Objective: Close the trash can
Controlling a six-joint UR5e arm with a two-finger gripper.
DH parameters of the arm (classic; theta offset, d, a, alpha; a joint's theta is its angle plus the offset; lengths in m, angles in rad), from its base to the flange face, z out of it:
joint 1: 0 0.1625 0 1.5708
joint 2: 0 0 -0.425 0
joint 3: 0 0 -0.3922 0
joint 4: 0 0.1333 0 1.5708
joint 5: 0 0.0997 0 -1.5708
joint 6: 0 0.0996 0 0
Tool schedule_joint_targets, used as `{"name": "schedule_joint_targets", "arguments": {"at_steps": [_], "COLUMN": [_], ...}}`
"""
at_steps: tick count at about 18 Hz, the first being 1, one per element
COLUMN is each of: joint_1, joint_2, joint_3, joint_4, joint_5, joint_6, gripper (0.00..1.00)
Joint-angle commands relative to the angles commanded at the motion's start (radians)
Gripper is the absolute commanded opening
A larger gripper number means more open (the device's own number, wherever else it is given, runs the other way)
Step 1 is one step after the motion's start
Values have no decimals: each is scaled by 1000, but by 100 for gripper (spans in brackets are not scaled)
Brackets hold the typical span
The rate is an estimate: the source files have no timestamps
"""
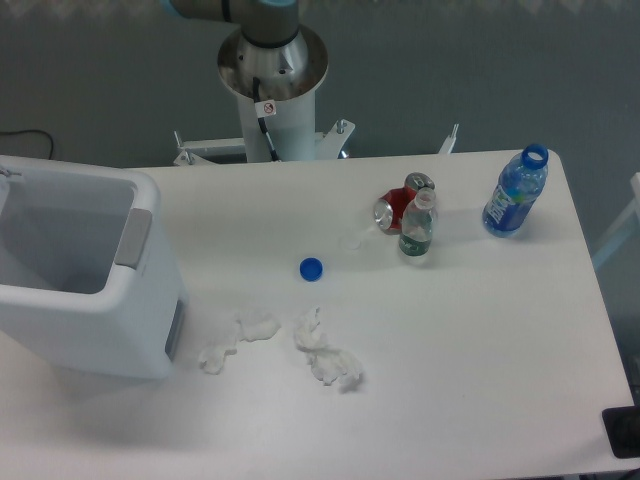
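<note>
You see a white trash can (90,300) with grey strip, blue cap (311,268), red can (397,209), blue bottle (515,193), white table (480,340).

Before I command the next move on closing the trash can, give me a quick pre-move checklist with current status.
1. Trash can open, so closing is still needed: ok, its inside shows from above.
2. Lid located: cannot tell, no lid is clearly visible; the can's left side runs out of frame.
3. Gripper position and state: cannot tell, only the arm base shows.
4. Rim clear, including the grey strip: ok, nothing lies on it.
5. Loose items apart from the can: ok for the blue cap, bottles and red cans; crumpled tissues lie close beside its base.
</note>
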Motion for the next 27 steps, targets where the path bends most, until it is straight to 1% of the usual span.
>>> {"name": "schedule_joint_targets", "arguments": {"at_steps": [2,5,12,18,24,27], "joint_1": [-31,-63,-69,-69,-69,-66], "joint_2": [-21,-37,-19,0,-3,-2], "joint_3": [2,3,9,0,-3,-9], "joint_4": [0,-2,-5,-9,-9,-11], "joint_5": [64,141,272,313,376,390], "joint_6": [3,14,3,3,0,0], "gripper": [0,0,0,0,0,0]}}
